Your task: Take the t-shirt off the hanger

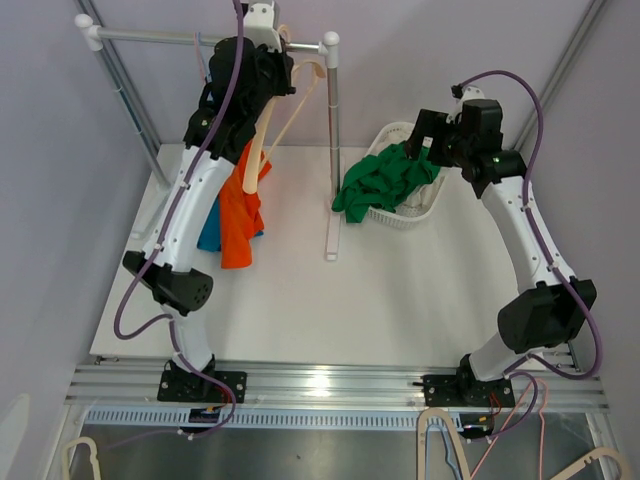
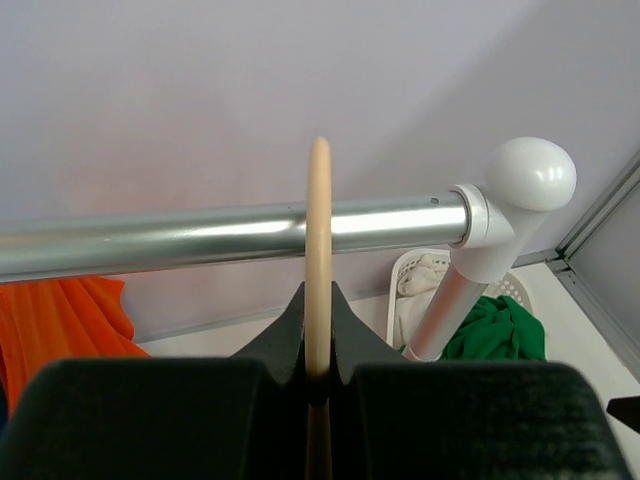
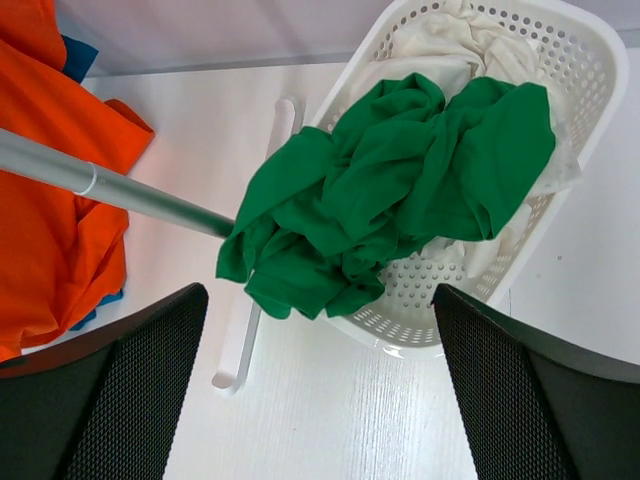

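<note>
**Hanger pinched at the rail, shirt slumped in basket**

Top view: the left gripper [image 1: 275,40] clamps the hanger [image 1: 300,95], which looks bare. An orange t-shirt [image 1: 240,215] hangs below it.

Left wrist: the hook crosses the rail [image 2: 200,240] just ahead of the jaws, so a careless pull could snag it.

Right wrist: the right gripper [image 3: 320,400] is spread wide and empty. Directly below, the green t-shirt [image 3: 400,190] lies crumpled, spilling over the basket [image 3: 590,60] rim; it may slide out.

T-shirt [image 1: 380,182] in basket [image 1: 412,214], right of rack post [image 1: 332,150]; hanger [image 2: 319,200] over rail [image 2: 150,240], left

A green garment [image 3: 400,190] spills over the rim of a white basket [image 3: 598,70] beside the rack post [image 1: 331,150].
</note>
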`<action>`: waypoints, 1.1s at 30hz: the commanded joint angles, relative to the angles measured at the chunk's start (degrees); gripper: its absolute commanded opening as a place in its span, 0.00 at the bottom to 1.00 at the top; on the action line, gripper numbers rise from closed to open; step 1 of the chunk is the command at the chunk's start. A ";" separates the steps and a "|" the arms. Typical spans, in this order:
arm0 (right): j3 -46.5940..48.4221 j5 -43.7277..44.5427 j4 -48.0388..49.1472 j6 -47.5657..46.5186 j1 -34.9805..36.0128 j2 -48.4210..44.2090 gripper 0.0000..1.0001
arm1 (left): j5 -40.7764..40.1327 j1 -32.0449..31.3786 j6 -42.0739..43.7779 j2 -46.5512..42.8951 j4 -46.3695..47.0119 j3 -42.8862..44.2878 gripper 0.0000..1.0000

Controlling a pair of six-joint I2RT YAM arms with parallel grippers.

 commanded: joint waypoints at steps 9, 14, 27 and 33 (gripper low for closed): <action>-2.75 -2.02 3.42 0.08 0.20 -5.59 0.99 | 1.39 0.58 -2.54 3.20 6.91 3.09 0.01; -3.37 -2.90 3.42 0.34 0.02 -6.73 0.99 | 1.13 0.58 -3.33 3.38 5.33 -0.24 0.01; -5.65 -3.60 3.68 0.43 0.02 -8.75 1.00 | -9.31 0.58 -4.12 -20.33 5.79 -18.42 0.99; -8.37 -4.92 4.74 1.14 0.02 -10.60 0.99 | -14.95 0.84 -1.67 -30.19 6.30 -28.81 1.00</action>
